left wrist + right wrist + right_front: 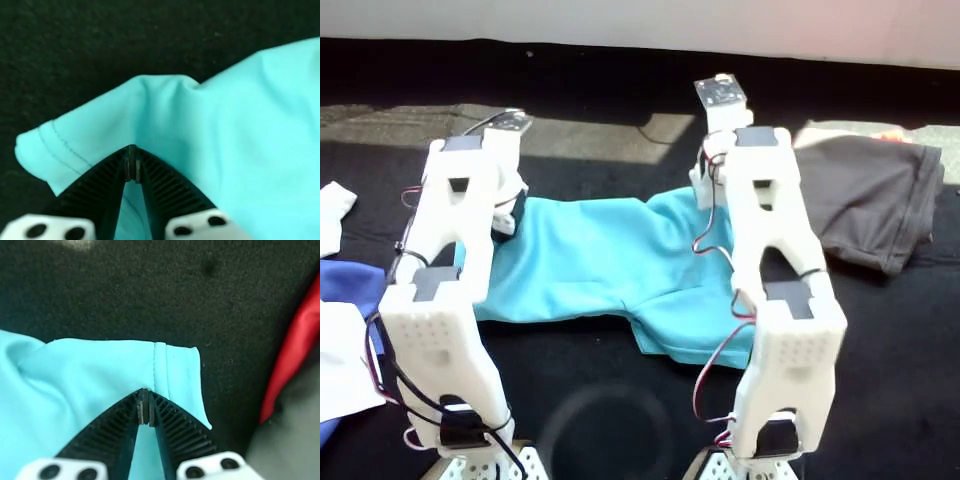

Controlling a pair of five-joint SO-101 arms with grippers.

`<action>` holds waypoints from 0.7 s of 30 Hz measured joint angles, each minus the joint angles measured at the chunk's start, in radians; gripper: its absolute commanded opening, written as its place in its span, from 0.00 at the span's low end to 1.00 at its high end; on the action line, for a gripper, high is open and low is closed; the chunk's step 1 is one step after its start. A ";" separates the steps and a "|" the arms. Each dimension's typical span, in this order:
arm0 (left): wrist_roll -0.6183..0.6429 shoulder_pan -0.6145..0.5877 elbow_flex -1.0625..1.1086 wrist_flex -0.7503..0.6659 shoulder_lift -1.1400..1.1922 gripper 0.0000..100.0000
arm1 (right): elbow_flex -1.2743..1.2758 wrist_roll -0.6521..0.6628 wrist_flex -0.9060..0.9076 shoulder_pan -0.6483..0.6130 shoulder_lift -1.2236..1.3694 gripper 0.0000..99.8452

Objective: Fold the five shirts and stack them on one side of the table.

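Turquoise shirt [610, 260] is pinched at two hemmed edges by left fingers [165, 185] and right fingers [172, 427]. Shallow grips may slip mid-fold.

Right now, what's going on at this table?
Both arms are working the turquoise cloth shirt, which lies already folded in half mid-table on the black table cover. The left pincer is shut on one stitched edge of it, and the right pincer on another hemmed edge. A crumpled dark grey shirt lies off to one side. A blue garment and a white garment lie at the opposite edge.
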 measured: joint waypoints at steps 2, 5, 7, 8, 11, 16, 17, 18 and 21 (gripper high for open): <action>0.000 -0.040 -0.075 0.000 0.049 0.01 | -0.043 0.000 0.000 0.000 0.074 0.01; 0.000 -0.092 -0.209 0.000 0.137 0.01 | -0.114 0.000 0.000 0.018 0.178 0.01; 0.000 -0.114 -0.301 0.003 0.203 0.01 | -0.178 0.000 0.002 0.038 0.232 0.01; 0.000 -0.118 -0.350 0.008 0.236 0.01 | -0.213 0.000 0.005 0.049 0.258 0.01; 0.000 -0.123 -0.511 0.066 0.341 0.01 | -0.315 0.000 0.015 0.081 0.316 0.01; 0.000 -0.124 -0.832 0.236 0.489 0.01 | -0.454 0.000 0.080 0.109 0.361 0.01; 0.000 -0.124 -0.895 0.275 0.514 0.01 | -0.476 0.000 0.106 0.112 0.361 0.01; 0.000 -0.124 -0.957 0.313 0.535 0.01 | -0.497 0.000 0.130 0.114 0.361 0.01; -0.003 -0.126 -1.126 0.419 0.574 0.01 | -0.574 0.000 0.206 0.117 0.362 0.01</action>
